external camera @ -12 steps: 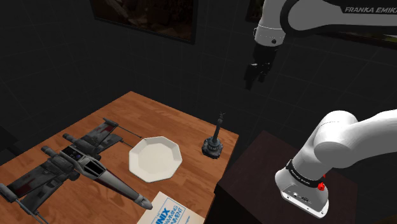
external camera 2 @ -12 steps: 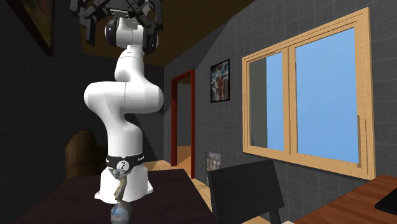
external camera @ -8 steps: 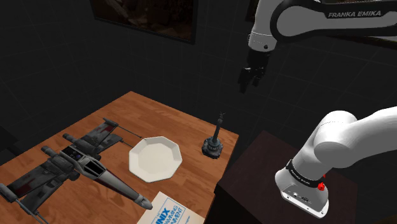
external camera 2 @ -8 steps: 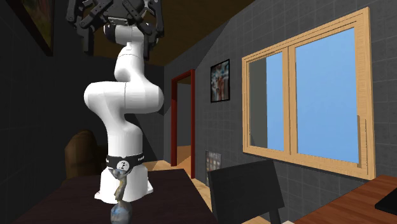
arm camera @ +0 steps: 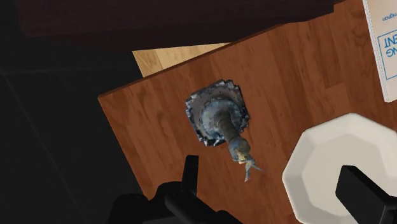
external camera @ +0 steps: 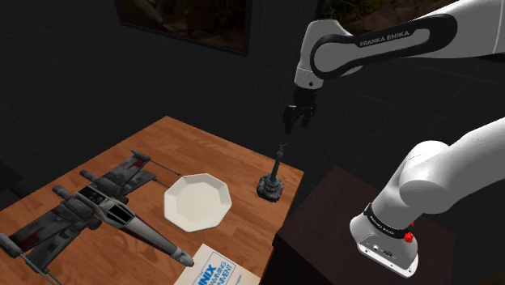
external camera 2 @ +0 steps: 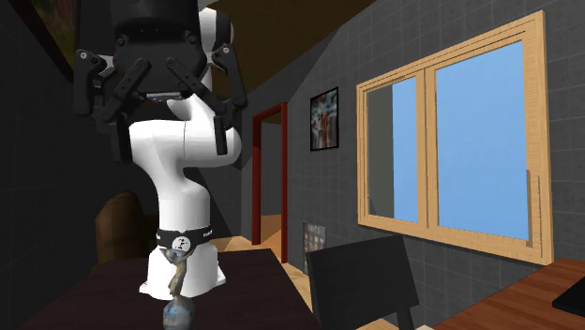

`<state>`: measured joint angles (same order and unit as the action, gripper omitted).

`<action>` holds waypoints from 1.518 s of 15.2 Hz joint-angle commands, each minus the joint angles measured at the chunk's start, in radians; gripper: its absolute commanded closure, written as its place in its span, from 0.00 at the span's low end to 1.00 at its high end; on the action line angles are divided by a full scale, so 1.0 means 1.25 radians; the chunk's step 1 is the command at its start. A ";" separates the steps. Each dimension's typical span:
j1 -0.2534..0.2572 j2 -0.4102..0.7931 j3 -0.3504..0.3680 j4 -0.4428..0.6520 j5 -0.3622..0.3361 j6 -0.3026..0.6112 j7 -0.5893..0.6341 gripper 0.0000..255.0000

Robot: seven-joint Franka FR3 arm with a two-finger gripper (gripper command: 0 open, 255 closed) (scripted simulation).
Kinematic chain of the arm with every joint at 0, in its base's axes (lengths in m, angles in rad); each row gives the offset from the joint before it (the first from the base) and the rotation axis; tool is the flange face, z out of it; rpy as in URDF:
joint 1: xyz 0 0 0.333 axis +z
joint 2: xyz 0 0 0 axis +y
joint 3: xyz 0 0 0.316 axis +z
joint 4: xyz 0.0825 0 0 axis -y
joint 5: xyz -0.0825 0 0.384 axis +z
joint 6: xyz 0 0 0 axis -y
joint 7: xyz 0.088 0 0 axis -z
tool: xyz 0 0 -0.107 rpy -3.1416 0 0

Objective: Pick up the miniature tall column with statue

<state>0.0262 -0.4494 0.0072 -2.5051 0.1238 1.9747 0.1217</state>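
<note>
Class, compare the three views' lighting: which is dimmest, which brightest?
Shoulder view: dimmest, near-black walls, the wooden table lit, the column a dark silhouette. Second exterior view: brightest, by the blue window. Wrist view: even light, the column's base clear.

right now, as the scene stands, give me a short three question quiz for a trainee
1. True or false: the gripper is shut on the column with statue.
2. Which thing on the table lies nearest the column with statue?
3. How does the column with statue stand? A) upright, near the table's edge B) on its side C) on the floor

Key:
1. False: the gripper is open and hangs above the column with statue, apart from it.
2. The white plate.
3. A
</note>
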 commanded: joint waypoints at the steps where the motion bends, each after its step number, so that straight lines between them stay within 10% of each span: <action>1: 0.004 0.058 -0.010 0.002 0.028 0.049 -0.011 0.00; 14: 0.018 0.206 -0.023 -0.025 0.095 0.208 -0.059 0.00; 15: 0.018 0.207 -0.022 -0.024 0.095 0.208 -0.059 1.00; 23: 0.018 0.209 -0.023 -0.022 0.095 0.208 -0.059 1.00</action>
<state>0.0488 -0.1886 -0.0212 -2.5316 0.2432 2.2356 0.0476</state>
